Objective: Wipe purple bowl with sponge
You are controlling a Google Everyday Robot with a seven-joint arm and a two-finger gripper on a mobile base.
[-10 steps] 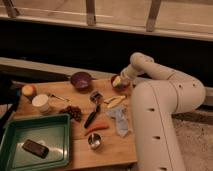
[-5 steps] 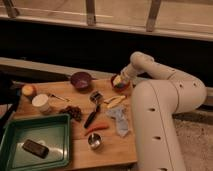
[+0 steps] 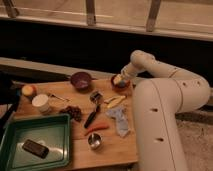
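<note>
Camera view: looks down on wooden table (image 3: 112,150). Find gripper (image 3: 121,79) at far right part of table, tip lowered into reddish bowl (image 3: 123,88), jaws closed on sponge (image 3: 117,79). Read sponge as small pale yellow lump right at tip, inside bowl rim, partly covered by gripper. Trace white arm (image 3: 165,95) from lower right, up and over to that bowl. Locate purple bowl (image 3: 81,80) left of reddish bowl, near but apart, upright, close to far table edge, not touched by gripper. Log flat yellow piece (image 3: 115,101) just in front of reddish bowl, and black-handled tool (image 3: 93,112) beside it, head toward purple bowl. Note grey cloth (image 3: 119,121) crumpled near arm, orange piece (image 3: 96,128) left of cloth, metal cup (image 3: 94,141) nearer front edge. Mark dark cluster (image 3: 75,112) mid-table, white cup (image 3: 41,102) to its left, reddish-orange fruit (image 3: 28,90) behind cup at left edge. Spot thin utensil (image 3: 59,97) lying between white cup and tool. Record green tray (image 3: 52,137) at front left corner, dark block (image 3: 36,148) lying flat inside it, well apart from both bowls. Cannot tell what dark cluster is.
</note>
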